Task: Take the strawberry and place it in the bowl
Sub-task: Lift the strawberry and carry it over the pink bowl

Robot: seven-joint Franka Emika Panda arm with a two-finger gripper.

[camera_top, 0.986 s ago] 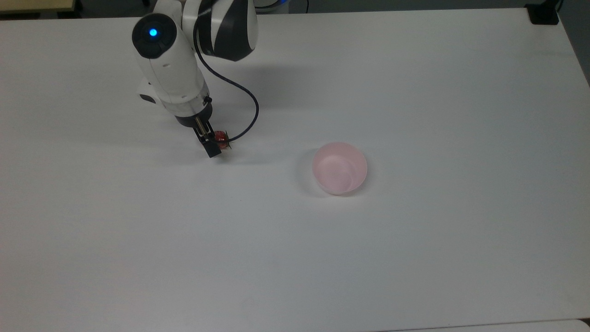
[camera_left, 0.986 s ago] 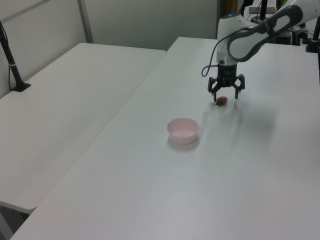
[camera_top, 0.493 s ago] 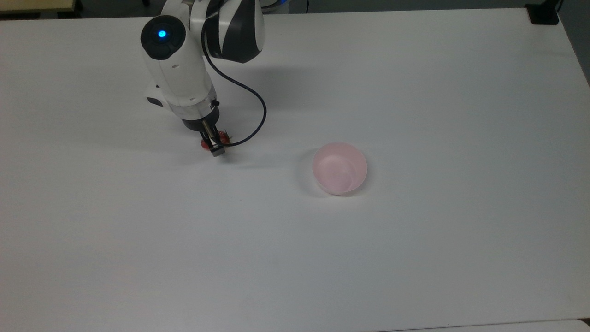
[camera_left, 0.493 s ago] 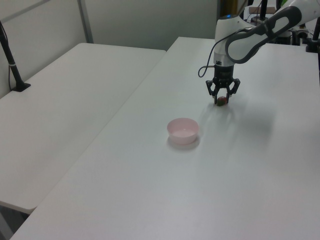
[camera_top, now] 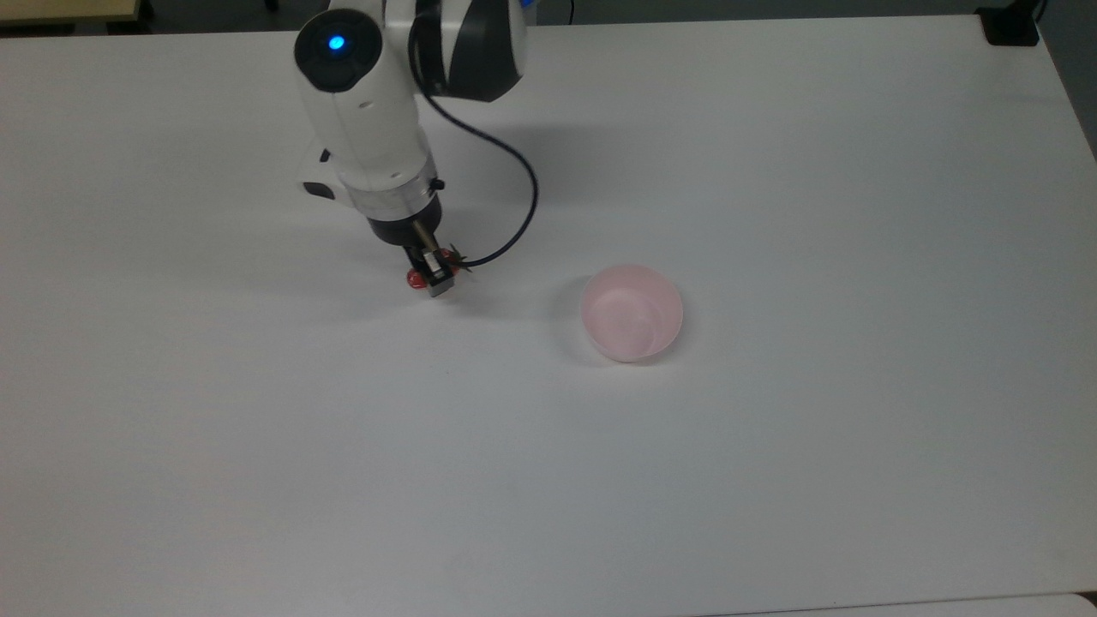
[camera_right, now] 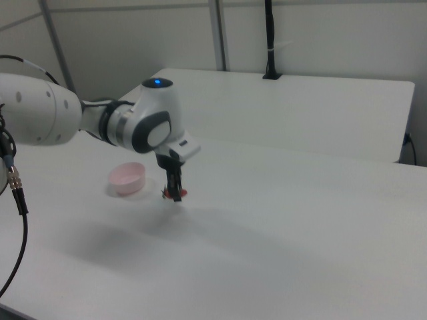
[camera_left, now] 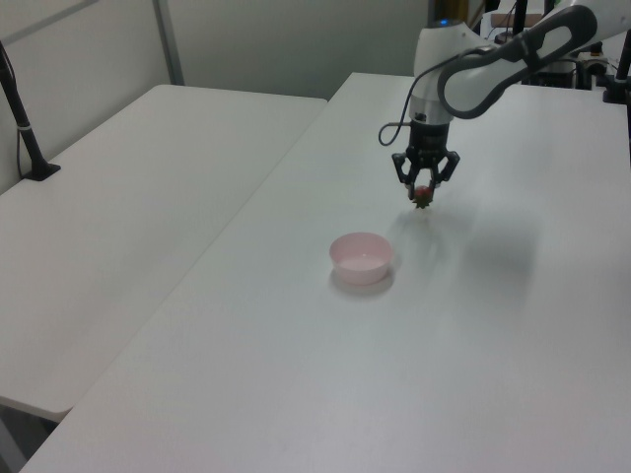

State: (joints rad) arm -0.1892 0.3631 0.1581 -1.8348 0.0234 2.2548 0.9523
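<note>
My gripper (camera_top: 433, 276) is shut on the red strawberry (camera_top: 416, 278), which hangs a little above the white table (camera_top: 771, 480). Its green leaves stick out on the other side of the fingers. In the left view the strawberry (camera_left: 423, 197) sits between the closed fingers of the gripper (camera_left: 424, 191), beyond the bowl (camera_left: 361, 256). The pale pink bowl (camera_top: 632, 269) stands upright with nothing in it, to the top view's right of the gripper. In the right view the gripper (camera_right: 176, 193) holds the strawberry (camera_right: 181, 194) just to the right of the bowl (camera_right: 127, 177).
A black cable (camera_top: 524, 210) loops from the wrist beside the gripper. A black clamp (camera_top: 1011, 26) sits at the table's far right corner in the top view. A second white table (camera_left: 148, 197) with a black post (camera_left: 25, 128) adjoins on the left view's left.
The gripper closed on the strawberry, lifted it off the table and moved to the top view's right, toward the bowl. The bowl has not moved.
</note>
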